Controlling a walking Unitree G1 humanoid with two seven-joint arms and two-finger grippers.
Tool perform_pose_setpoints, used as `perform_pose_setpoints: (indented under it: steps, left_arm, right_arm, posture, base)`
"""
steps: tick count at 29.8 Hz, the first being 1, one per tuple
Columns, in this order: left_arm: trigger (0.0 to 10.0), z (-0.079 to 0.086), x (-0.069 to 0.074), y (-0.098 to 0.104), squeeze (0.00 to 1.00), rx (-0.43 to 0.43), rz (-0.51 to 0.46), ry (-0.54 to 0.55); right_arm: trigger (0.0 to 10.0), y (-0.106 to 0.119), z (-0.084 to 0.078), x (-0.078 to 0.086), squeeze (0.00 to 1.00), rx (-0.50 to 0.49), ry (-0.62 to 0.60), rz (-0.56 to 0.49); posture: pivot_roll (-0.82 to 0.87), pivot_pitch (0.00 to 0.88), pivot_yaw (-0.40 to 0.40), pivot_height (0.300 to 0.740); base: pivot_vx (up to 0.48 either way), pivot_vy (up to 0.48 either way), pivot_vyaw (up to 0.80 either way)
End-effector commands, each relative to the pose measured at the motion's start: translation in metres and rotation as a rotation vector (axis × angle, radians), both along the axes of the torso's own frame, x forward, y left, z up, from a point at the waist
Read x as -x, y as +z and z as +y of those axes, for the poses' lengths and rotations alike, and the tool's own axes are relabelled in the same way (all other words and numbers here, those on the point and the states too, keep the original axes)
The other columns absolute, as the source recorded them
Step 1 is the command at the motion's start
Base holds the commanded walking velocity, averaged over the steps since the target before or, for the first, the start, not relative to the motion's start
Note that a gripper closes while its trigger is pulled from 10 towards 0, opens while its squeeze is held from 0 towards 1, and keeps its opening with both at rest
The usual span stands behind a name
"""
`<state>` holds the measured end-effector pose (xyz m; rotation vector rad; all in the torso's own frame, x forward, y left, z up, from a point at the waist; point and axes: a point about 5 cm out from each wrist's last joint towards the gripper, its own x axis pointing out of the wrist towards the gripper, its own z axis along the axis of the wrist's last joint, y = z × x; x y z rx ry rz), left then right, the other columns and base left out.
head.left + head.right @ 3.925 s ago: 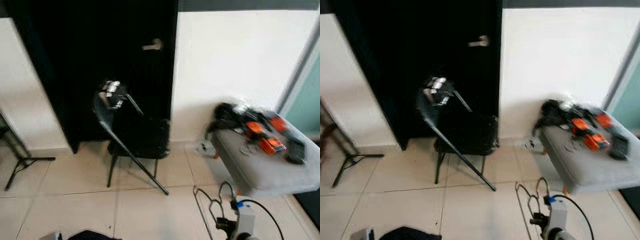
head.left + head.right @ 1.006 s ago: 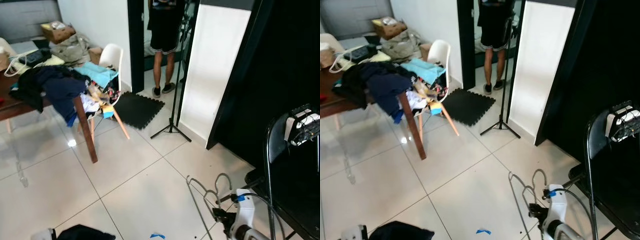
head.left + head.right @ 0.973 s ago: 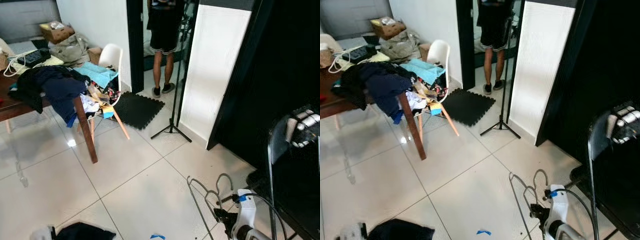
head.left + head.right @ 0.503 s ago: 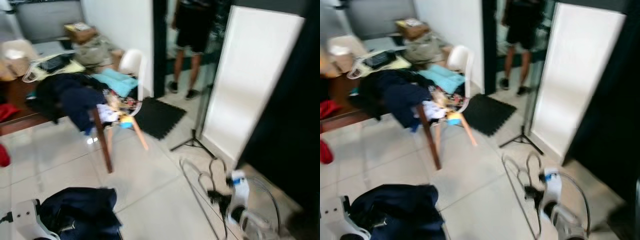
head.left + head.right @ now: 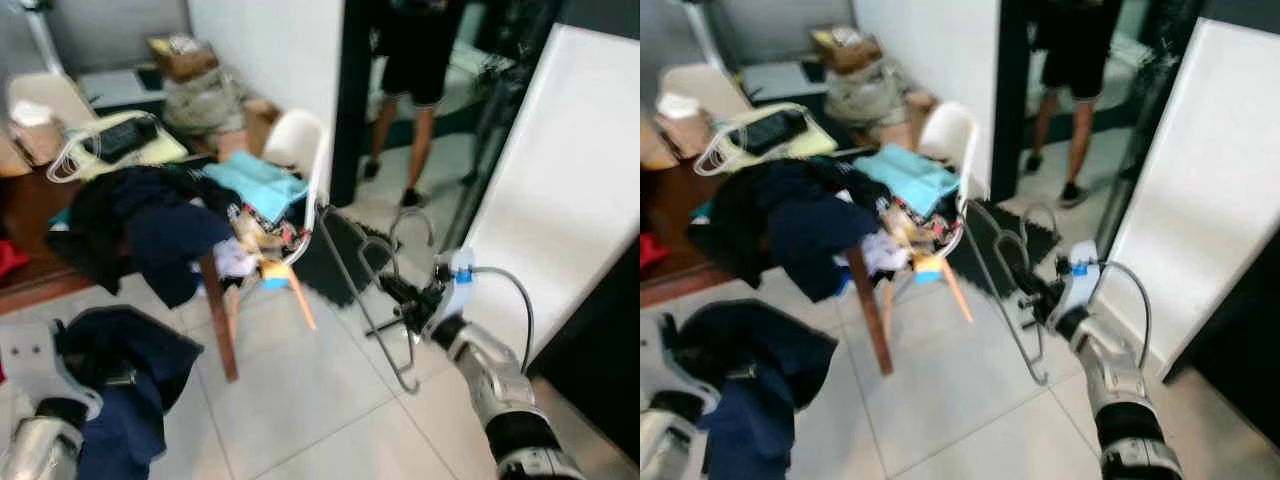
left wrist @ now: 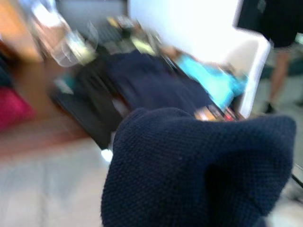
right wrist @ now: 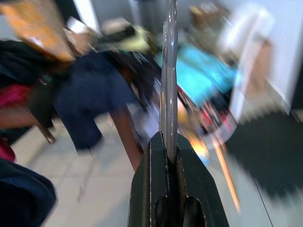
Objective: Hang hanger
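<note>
A thin wire hanger [image 5: 352, 268] is held up in front of me by my right gripper [image 5: 398, 298], which is shut on its wire near the hook. In the right wrist view the black fingers [image 7: 166, 187] clamp the metal wire [image 7: 169, 71], which runs straight up. Low on the left, a navy knit garment [image 5: 120, 360] hangs from my left gripper [image 5: 92, 378], which is shut on it. The same cloth [image 6: 199, 170] covers the fingers in the left wrist view.
A wooden table [image 5: 35, 275] heaped with dark clothes stands to the left. A white chair [image 5: 300, 140] with teal cloth is behind it, near a black mat [image 5: 985, 240]. A person [image 5: 415, 60] stands in the doorway. A white wall stands at right.
The camera has swung left, away from the black folding chair. My right arm has lifted the hanger higher. My left arm has come up with the navy garment.
</note>
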<state>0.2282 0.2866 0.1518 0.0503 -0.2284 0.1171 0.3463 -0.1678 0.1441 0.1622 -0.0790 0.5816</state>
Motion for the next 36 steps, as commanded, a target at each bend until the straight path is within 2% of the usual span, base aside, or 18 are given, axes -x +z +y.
perform_pose_setpoints:
  steps: [1, 8, 11, 14, 15, 16, 17, 18, 21, 26, 28, 29, 30, 33, 34, 36]
  left_arm:
    - [10.0, -0.002, -0.005, 0.031, 0.0, -0.029, -0.095, -0.036]
    - [10.0, -0.001, -0.009, 0.096, 0.0, -0.103, -0.272, 0.001]
    - [10.0, 0.0, -0.008, 0.105, 0.0, -0.116, -0.296, 0.016]
    - [10.0, 0.007, -0.002, 0.168, 0.0, -0.203, -0.443, 0.105]
    - [10.0, 0.007, -0.002, 0.168, 0.0, -0.203, -0.443, 0.105]
    - [10.0, 0.014, 0.004, 0.197, 0.0, -0.247, -0.51, 0.165]
    - [10.0, 0.018, 0.009, 0.215, 0.0, -0.271, -0.551, 0.207]
    - [10.0, 0.018, 0.009, 0.215, 0.0, -0.271, -0.551, 0.207]
    - [10.0, 0.041, 0.026, 0.262, 0.0, -0.319, -0.64, 0.396]
    - [10.0, 0.054, 0.028, 0.277, 0.0, -0.322, -0.648, 0.47]
    - [10.0, 0.069, 0.015, 0.268, 0.0, -0.29, -0.558, 0.52]
    - [10.0, 0.074, 0.008, 0.262, 0.0, -0.243, -0.52, 0.526]
    - [10.0, 0.074, 0.008, 0.262, 0.0, -0.243, -0.52, 0.526]
    - [10.0, 0.069, -0.01, 0.252, 0.0, -0.161, -0.455, 0.466]
    - [10.0, 0.069, -0.01, 0.252, 0.0, -0.161, -0.455, 0.466]
    - [10.0, 0.056, -0.02, 0.253, 0.0, -0.176, -0.462, 0.421]
  right_arm:
    - [10.0, 0.006, 0.008, 0.0, 0.0, -0.029, 0.023, -0.009]
    - [10.0, 0.025, 0.012, 0.003, 0.0, -0.041, 0.045, -0.046]
    - [10.0, 0.026, 0.012, 0.004, 0.0, -0.04, 0.048, -0.049]
    - [10.0, 0.03, 0.014, 0.006, 0.0, -0.048, 0.063, -0.048]
    - [10.0, 0.03, 0.014, 0.006, 0.0, -0.048, 0.063, -0.048]
    - [10.0, 0.031, 0.015, 0.006, 0.0, -0.046, 0.064, -0.047]
    - [10.0, 0.031, 0.015, 0.006, 0.0, -0.045, 0.064, -0.045]
    - [10.0, 0.031, 0.015, 0.006, 0.0, -0.045, 0.064, -0.045]
    - [10.0, 0.034, 0.017, 0.006, 0.0, -0.051, 0.065, -0.045]
    - [10.0, 0.034, 0.02, 0.007, 0.0, -0.051, 0.067, -0.041]
    - [10.0, 0.034, 0.022, 0.007, 0.0, -0.043, 0.068, -0.041]
    - [10.0, 0.034, 0.022, 0.008, 0.0, -0.04, 0.069, -0.041]
    - [10.0, 0.034, 0.022, 0.008, 0.0, -0.04, 0.069, -0.041]
    - [10.0, 0.033, 0.018, 0.008, 0.0, -0.019, 0.05, -0.028]
    - [10.0, 0.033, 0.018, 0.008, 0.0, -0.019, 0.05, -0.028]
    - [10.0, 0.031, 0.014, 0.009, 0.0, 0.0, 0.035, -0.015]
  posture:
    - [0.03, 0.0, -0.025, 0.74]
    - [0.02, 0.0, -0.024, 0.74]
    - [0.02, 0.0, -0.025, 0.74]
    - [0.02, 0.0, -0.029, 0.74]
    - [0.02, 0.0, -0.029, 0.74]
    - [0.03, 0.0, -0.026, 0.74]
    - [0.03, 0.0, -0.025, 0.74]
    - [0.03, 0.0, -0.025, 0.74]
    - [0.03, 0.0, -0.025, 0.74]
    - [0.04, 0.0, -0.024, 0.74]
    - [0.03, 0.0, -0.019, 0.74]
    - [0.02, 0.0, -0.017, 0.74]
    - [0.02, 0.0, -0.017, 0.74]
    - [0.01, 0.0, -0.015, 0.74]
    - [0.01, 0.0, -0.015, 0.74]
    - [0.01, 0.0, -0.015, 0.74]
  base:
    - [0.48, 0.0, 0.0]
    - [0.48, 0.0, 0.0]
    - [0.48, 0.0, 0.0]
    - [0.48, 0.0, 0.0]
    - [0.48, 0.0, 0.0]
    - [0.48, 0.0, 0.0]
    - [0.48, 0.0, 0.0]
    - [0.48, 0.0, 0.0]
    - [0.48, 0.0, 0.0]
    - [0.48, 0.0, 0.0]
    - [0.472, 0.0, 0.0]
    - [0.435, 0.0, 0.0]
    - [0.435, 0.0, 0.0]
    - [0.342, 0.0, 0.0]
    - [0.319, 0.0, 0.0]
    - [0.137, 0.0, 0.0]
